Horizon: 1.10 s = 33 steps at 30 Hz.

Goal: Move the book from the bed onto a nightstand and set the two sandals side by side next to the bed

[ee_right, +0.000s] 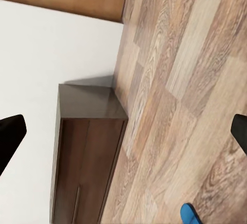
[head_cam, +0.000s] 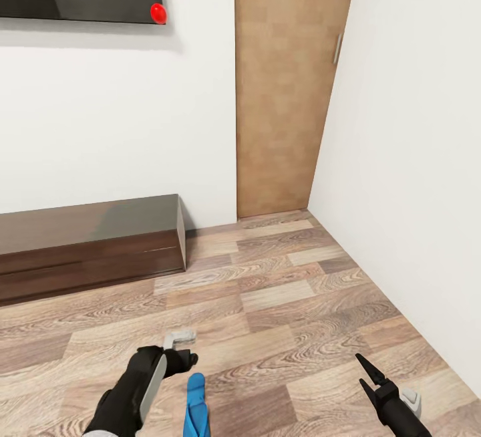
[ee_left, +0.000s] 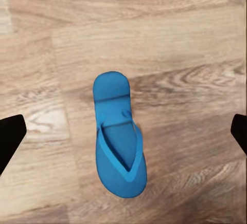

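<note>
Left arm poised over one bright blue flat flip-flop sandal (head_cam: 196,405) on the wood-plank floor (head_cam: 280,297), ready for a pick-up.

From the left: a long low dark brown wooden bench (head_cam: 87,246) sits against the white wall, well apart from the sandal. The black left gripper (ee_left: 123,131) hangs above the sandal, fingers (ee_left: 10,136) spread wide to either side of it and not touching. I would judge the cleanest grasp comes from descending straight, centring over the narrow middle of the sole, and closing across its width so the thin sole does not slide out. Further right, a plain brown door (head_cam: 287,89) stands shut, and the black right gripper (head_cam: 371,378) idles low with fingers (ee_right: 11,134) parted, holding nothing. Bed, book and second sandal I cannot see from here.
</note>
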{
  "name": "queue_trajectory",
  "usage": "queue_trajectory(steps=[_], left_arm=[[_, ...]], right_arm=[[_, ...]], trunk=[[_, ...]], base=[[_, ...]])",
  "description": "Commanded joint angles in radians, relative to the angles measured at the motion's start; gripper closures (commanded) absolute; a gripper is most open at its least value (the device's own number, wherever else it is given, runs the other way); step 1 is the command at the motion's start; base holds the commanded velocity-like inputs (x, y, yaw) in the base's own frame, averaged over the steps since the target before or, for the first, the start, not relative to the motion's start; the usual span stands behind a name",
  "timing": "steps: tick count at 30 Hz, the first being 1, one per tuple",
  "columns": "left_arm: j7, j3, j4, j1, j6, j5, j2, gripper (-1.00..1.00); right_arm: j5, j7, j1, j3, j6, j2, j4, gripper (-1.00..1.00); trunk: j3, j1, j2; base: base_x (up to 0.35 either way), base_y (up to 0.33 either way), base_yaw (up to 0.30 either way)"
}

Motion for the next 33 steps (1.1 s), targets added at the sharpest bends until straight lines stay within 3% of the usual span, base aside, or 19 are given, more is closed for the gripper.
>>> queue_trajectory(steps=[1,5,9,33], left_arm=[[0.0,0.003,-0.025,-0.001,0.022,0.004,-0.006,-1.0],[0.0,0.001,-0.053,-0.002,0.044,0.04,-0.014,-1.0],[0.002,0.0,-0.052,-0.002,0.046,0.048,-0.012,-1.0],[-0.001,0.0,-0.052,-0.002,0.046,0.051,-0.011,-1.0]], right_arm=[[-0.008,0.0,0.0,-0.001,0.008,0.0,0.0,-1.0],[-0.008,0.0,0.0,-0.001,0.008,0.0,0.0,-1.0],[-0.008,0.001,0.0,-0.001,0.008,0.0,0.0,-1.0],[-0.002,0.001,0.0,-0.001,0.007,0.0,0.0,-1.0]], trunk=[[-0.001,0.0,0.0],[-0.016,0.002,-0.001],[-0.032,0.003,-0.002],[-0.125,0.014,-0.008]], base=[[0.0,0.0,0.0],[0.0,0.0,0.0],[0.0,0.0,0.0],[0.0,0.0,0.0]])
